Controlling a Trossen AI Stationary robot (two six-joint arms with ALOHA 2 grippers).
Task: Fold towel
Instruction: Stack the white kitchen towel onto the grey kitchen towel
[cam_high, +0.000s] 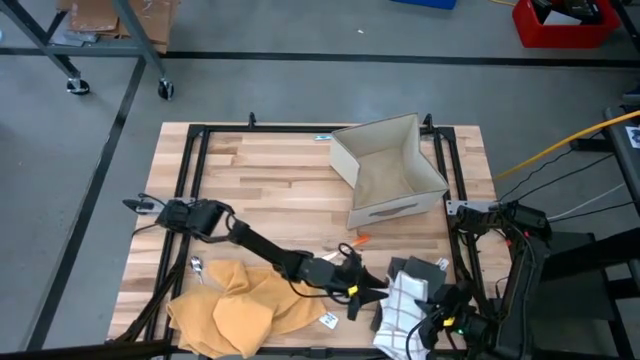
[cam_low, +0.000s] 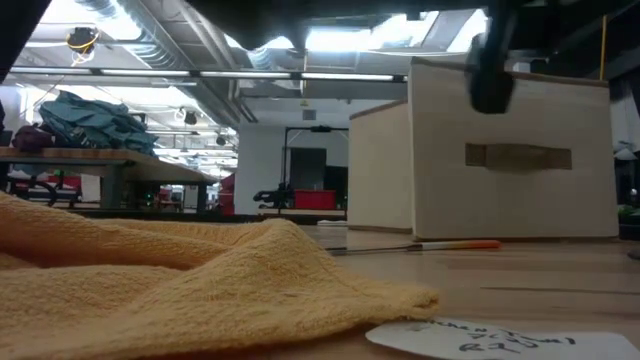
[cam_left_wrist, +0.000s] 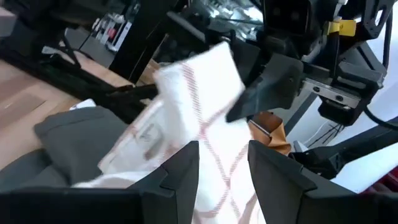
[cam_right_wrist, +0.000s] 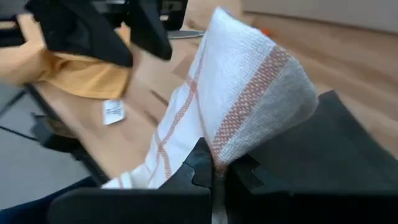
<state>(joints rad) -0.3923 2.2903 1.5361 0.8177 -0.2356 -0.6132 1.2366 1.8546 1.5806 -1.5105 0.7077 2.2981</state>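
A white towel with red stripes (cam_high: 403, 306) lies bunched at the table's near right edge, partly over a dark grey cloth (cam_high: 412, 268). My right gripper (cam_right_wrist: 214, 169) is shut on the white towel. My left gripper (cam_left_wrist: 224, 167) reaches level across the table from the left. It stands open right at the white towel (cam_left_wrist: 199, 99), and I cannot tell whether it touches. A yellow towel (cam_high: 235, 308) lies crumpled at the near left and fills the foreground of the low view (cam_low: 180, 280). My right gripper pinches a folded edge of the white towel (cam_right_wrist: 219, 148) between its two fingers. Above the fingers the towel stands up in a peak (cam_right_wrist: 249, 68), and its lower part trails down past them.
An open beige box (cam_high: 388, 170) stands at the far right of the table. An orange pen (cam_high: 360, 240) lies in front of it. A white tag (cam_high: 328, 320) lies near the front edge. The far left of the wooden top (cam_high: 260, 170) is bare.
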